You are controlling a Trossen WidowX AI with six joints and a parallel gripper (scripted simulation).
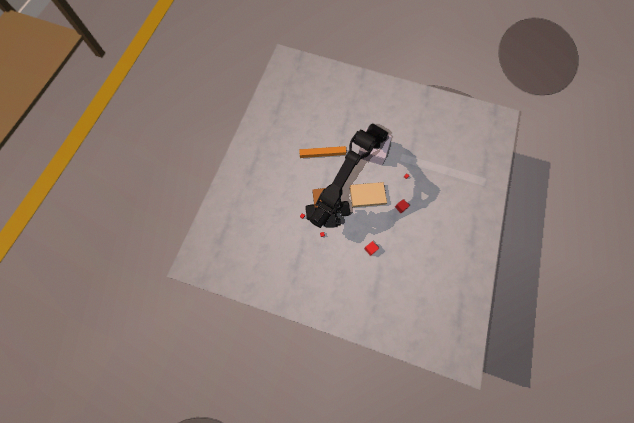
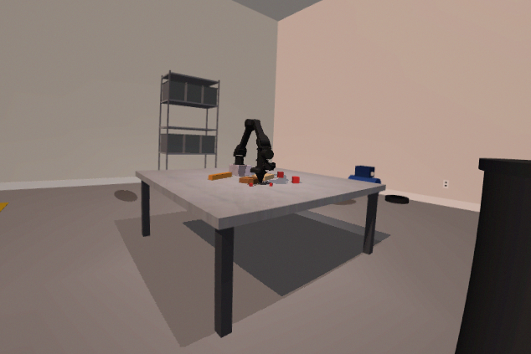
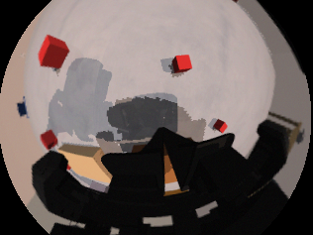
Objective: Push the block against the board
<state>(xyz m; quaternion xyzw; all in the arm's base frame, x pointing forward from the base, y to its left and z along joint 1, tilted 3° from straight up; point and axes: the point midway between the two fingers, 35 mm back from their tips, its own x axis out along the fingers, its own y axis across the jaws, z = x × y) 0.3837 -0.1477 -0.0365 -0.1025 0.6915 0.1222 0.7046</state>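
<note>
The square block (image 1: 318, 194) (image 2: 245, 179) (image 3: 170, 170) is orange-brown and lies flat, largely hidden by my arm and hand. The board (image 1: 368, 194) (image 2: 269, 177) (image 3: 81, 160) is pale tan and rectangular and lies flat to the block's right in the top view. The hand covers the block's right side there, so the exact gap to the board is hidden. My gripper (image 1: 333, 221) (image 2: 260, 182) (image 3: 160, 130) is shut and empty. Its fingertips are low near the table, beside the block's side away from the arm's base.
An orange bar (image 1: 322, 152) (image 2: 219, 176) lies beyond the block, nearer the base. Large red cubes (image 1: 371, 248) (image 1: 402, 205) and small red cubes (image 1: 302, 215) (image 1: 322, 234) (image 1: 406, 176) lie around the parts.
</note>
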